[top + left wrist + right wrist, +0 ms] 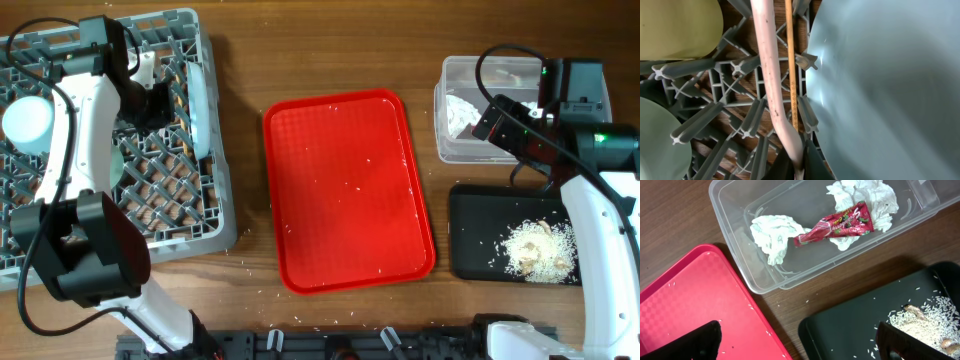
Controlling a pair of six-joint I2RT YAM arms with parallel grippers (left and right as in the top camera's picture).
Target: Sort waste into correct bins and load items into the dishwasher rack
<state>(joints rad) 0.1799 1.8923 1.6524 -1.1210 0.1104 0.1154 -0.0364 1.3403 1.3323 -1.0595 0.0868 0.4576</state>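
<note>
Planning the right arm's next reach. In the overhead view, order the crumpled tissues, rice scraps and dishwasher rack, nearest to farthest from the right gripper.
From the right gripper:
1. Crumpled tissues, in the clear tub beside it.
2. Rice scraps, on the black tray.
3. Dishwasher rack, far across, beyond the red tray.

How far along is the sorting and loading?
Done: tissues and wrapper lie in the clear tub, rice scraps in the black tray, bowls in the rack. In hand: left gripper holds the white fork over the rack, beside the chopstick. Left: stray grains on the red tray.
</note>
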